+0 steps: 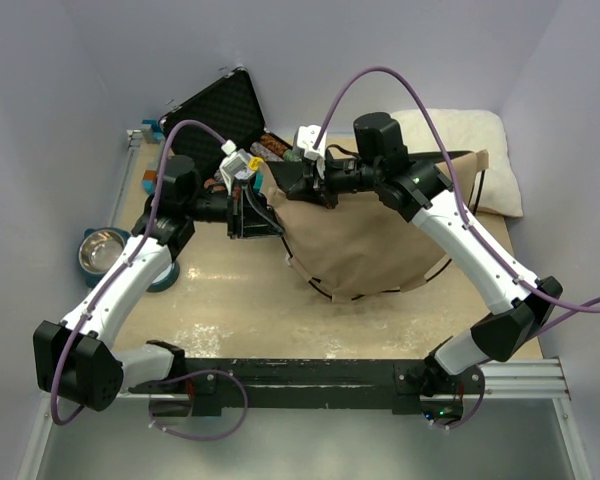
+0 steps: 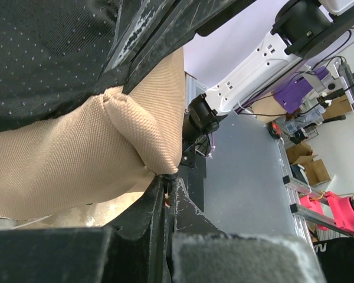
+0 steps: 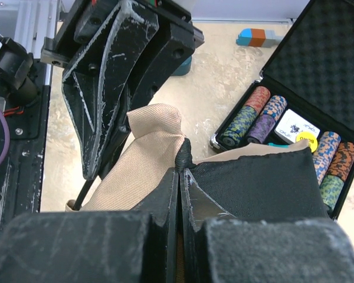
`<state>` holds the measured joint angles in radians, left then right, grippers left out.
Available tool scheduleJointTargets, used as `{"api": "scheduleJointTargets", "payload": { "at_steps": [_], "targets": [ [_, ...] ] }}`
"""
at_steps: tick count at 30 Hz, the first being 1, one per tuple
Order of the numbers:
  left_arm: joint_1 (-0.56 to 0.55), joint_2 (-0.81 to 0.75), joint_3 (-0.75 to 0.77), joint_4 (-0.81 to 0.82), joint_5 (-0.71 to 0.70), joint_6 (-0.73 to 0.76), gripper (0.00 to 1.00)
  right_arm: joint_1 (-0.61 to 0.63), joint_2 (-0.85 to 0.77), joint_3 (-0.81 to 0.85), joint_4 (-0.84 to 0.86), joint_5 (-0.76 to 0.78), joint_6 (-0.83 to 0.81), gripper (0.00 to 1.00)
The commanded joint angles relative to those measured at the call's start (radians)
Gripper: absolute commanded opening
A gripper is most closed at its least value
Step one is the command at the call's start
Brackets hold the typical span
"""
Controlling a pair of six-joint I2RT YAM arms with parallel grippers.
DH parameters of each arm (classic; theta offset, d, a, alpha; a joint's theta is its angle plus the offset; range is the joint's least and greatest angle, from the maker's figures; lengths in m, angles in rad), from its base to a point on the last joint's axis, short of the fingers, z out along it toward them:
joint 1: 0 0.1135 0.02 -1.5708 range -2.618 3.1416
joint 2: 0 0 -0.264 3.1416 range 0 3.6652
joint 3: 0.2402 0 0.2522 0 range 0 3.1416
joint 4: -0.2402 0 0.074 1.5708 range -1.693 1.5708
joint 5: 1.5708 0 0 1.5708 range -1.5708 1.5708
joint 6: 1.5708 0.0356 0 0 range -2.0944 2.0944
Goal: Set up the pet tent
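Chips (image 3: 251,118) sit in the open case (image 3: 330,53). I see left pincer (image 2: 165,180) and right pincer (image 3: 181,168) both pinching the tent (image 1: 370,240) edge.

Left claw (image 1: 257,216), right claw (image 1: 282,183) both clamped tight, tips near each other.

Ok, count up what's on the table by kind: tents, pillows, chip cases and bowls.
Pet tent: 1
White pillow: 1
Black chip case: 1
Metal bowl: 1
Total: 4
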<state>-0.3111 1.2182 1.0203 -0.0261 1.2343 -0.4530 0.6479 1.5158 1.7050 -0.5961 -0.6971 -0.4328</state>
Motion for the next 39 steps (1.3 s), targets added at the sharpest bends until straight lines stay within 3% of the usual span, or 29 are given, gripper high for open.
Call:
{"api": "scheduleJointTargets", "payload": {
  "at_steps": [1,39],
  "targets": [
    [-0.010,0.017,0.041,-0.012,-0.029,0.007,0.00,0.021,-0.023,0.013,-0.010,-0.030,-0.029,0.00],
    [0.010,-0.017,-0.034,0.083,0.022,-0.052,0.00,0.021,-0.057,-0.013,-0.036,-0.119,-0.021,0.00]
  ]
}}
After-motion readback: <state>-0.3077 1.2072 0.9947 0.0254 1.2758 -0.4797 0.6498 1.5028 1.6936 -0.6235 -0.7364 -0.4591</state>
